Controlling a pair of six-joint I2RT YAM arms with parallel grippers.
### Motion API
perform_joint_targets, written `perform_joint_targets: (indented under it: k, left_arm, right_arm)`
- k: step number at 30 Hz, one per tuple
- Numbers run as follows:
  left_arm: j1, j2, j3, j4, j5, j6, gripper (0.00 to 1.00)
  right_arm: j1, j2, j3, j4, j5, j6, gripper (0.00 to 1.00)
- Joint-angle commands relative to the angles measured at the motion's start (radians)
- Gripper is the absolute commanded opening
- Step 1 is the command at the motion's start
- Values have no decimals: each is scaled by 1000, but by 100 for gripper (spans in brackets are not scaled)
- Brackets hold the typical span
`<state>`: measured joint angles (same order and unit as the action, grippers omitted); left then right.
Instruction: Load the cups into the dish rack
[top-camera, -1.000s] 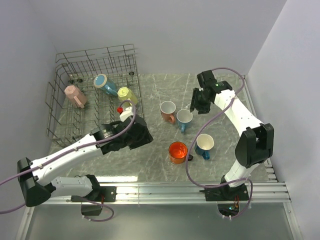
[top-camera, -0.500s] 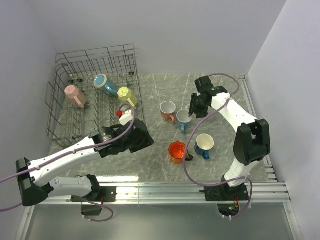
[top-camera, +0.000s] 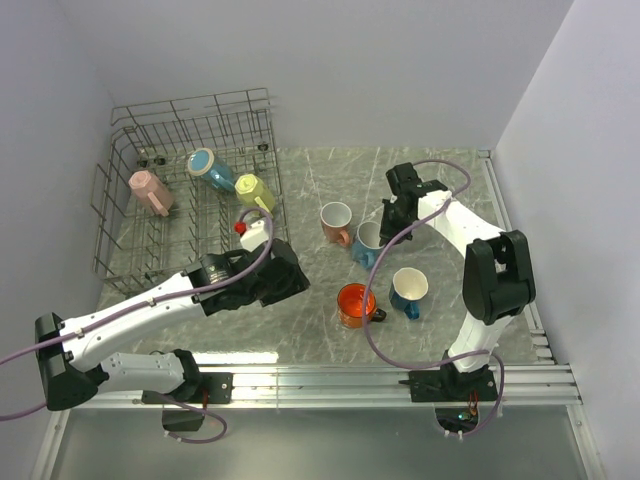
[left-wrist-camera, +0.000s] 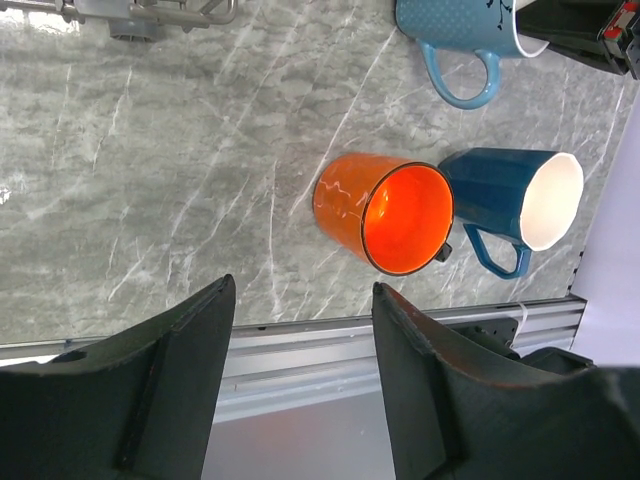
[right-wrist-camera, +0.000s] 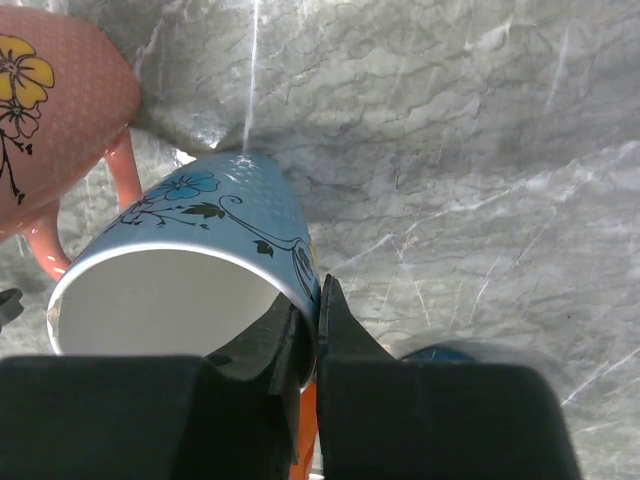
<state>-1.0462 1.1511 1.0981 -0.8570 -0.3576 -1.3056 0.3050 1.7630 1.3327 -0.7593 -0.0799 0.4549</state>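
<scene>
The left gripper (left-wrist-camera: 300, 290) hung over the counter (left-wrist-camera: 150, 150) with jaws apart and empty, and the orange mug (left-wrist-camera: 345, 205) stood just ahead of it. The right gripper (right-wrist-camera: 308, 300) pinched the rim of the light blue mug (right-wrist-camera: 200, 240). Well to its left, the dish rack (top-camera: 190, 118) held 3 mugs (top-camera: 150, 192).

Grey marble-look tabletop (top-camera: 320, 180), plain pale lilac walls (top-camera: 350, 60), metal rail (top-camera: 330, 378) along near edge

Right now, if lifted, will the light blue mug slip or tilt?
The light blue mug looks glossy, so it may slip. The right tool pinches one side of its rim only, so it could hang tilted.
</scene>
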Motion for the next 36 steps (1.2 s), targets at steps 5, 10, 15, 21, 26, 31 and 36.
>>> perform_joint_targets:
  k: [5, 10, 15, 21, 26, 31, 36]
  left_arm:
    - [-6, -20, 52, -23, -50, -11, 68]
    - [-6, -37, 109, -92, -87, 2, 99]
    - [-6, -70, 183, -32, -63, 100, 99]
    - [-6, -181, 184, 169, -11, 199, 99]
    - [-5, -319, 85, 467, 6, 252, 99]
    - [-5, -378, 9, 598, -1, 296, 99]
    - [8, -291, 86, 523, 71, 321, 99]
  right_arm:
    - [2, -48, 83, -26, 11, 16, 0]
    - [-1, -141, 224, -141, 8, 51, 0]
    - [-3, -235, 381, -219, -67, 100, 0]
    - [-15, -397, 202, 150, -519, 328, 0]
    - [3, -503, -137, 706, -773, 789, 0]
    - [28, -527, -216, 1037, -814, 1014, 0]
    - [94, -525, -224, 1179, -793, 1107, 0]
